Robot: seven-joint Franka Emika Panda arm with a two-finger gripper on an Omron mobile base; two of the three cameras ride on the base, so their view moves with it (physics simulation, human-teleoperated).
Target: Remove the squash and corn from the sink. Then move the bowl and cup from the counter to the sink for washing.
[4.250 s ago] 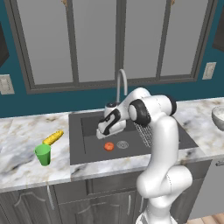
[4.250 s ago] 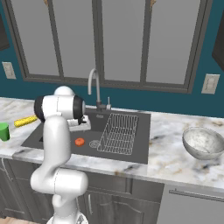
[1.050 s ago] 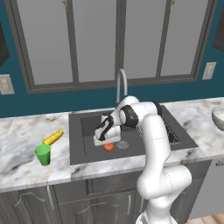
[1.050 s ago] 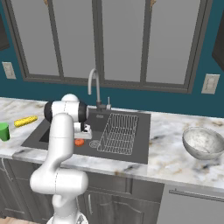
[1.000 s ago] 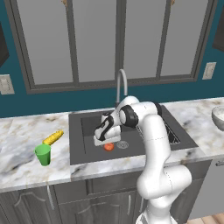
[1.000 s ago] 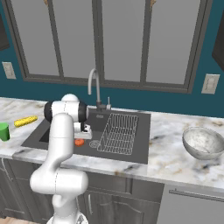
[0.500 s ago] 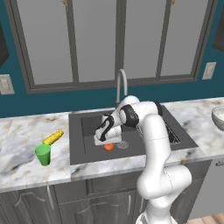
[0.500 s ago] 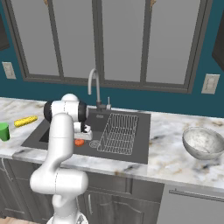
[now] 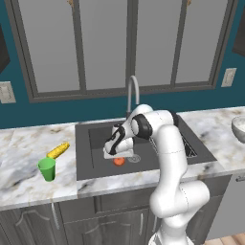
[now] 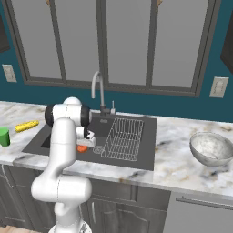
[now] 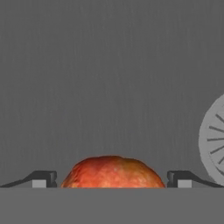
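Arm bent down into sink [image 9: 95,143], jaws [image 11: 112,179] spread wide astride squash [image 11: 113,172] beside drain [image 11: 213,142]; corn [image 9: 58,150], cup [image 9: 47,169] on desk [image 9: 24,162].

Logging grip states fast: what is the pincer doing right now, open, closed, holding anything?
Pincer: open, holding nothing; its tips stand on either side of the squash on the sink floor.
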